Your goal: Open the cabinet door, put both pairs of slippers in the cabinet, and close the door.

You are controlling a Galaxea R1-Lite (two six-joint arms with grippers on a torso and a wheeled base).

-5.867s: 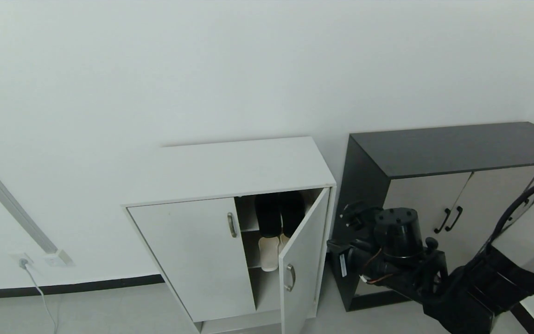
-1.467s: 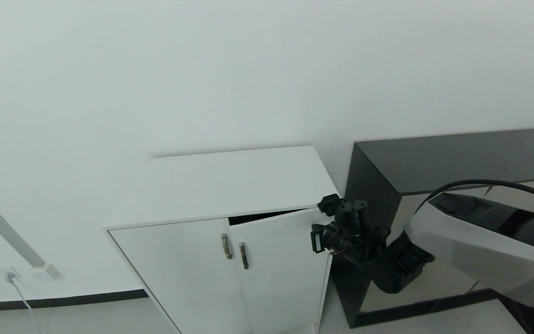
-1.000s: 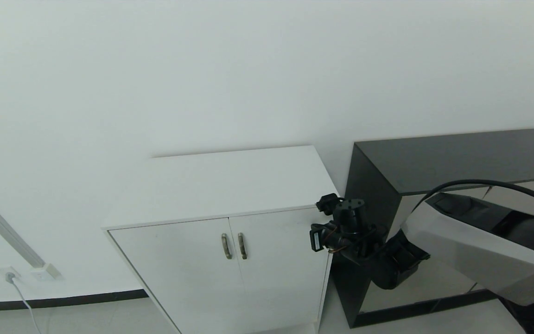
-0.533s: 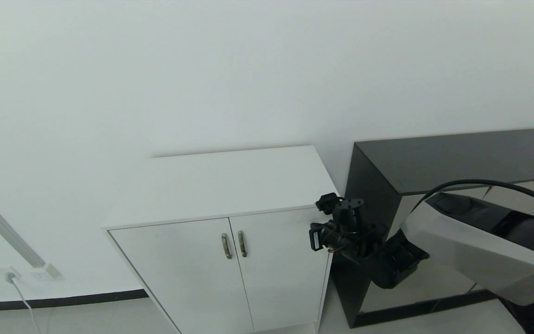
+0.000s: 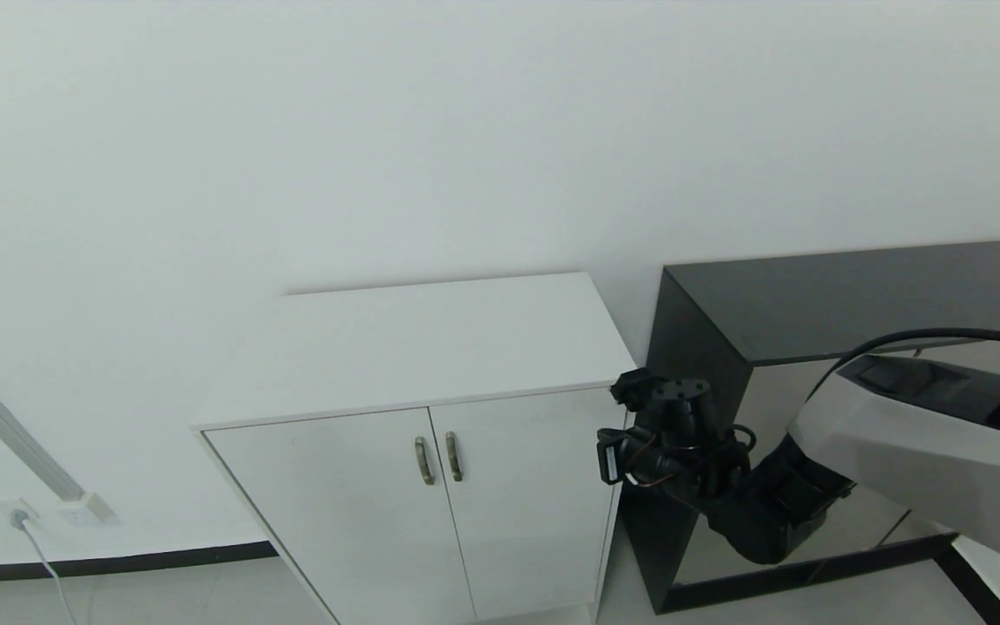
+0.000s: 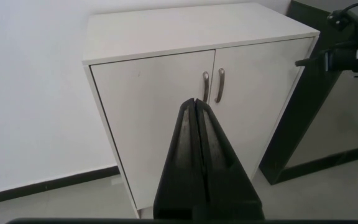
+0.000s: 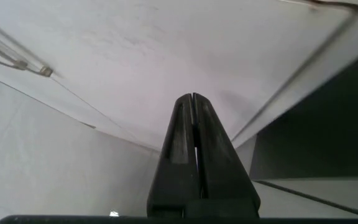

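Right tool (image 7: pixel 194 99), fingers pressed together and empty, sits just beside the cabinet (image 5: pixel 413 347) and its right door (image 5: pixel 526 495), which lies flush. Closing looks finished; next, back away clear.

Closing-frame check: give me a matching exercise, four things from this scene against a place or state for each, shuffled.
1. white cabinet doors
2. black cabinet
3. right gripper
4. wall socket

a. low on the wall, at the far left
b. closed, handles side by side
c. shut, empty, by the white cabinet's right edge
d. stands right of the white cabinet

Pairs: 1-b, 2-d, 3-c, 4-a
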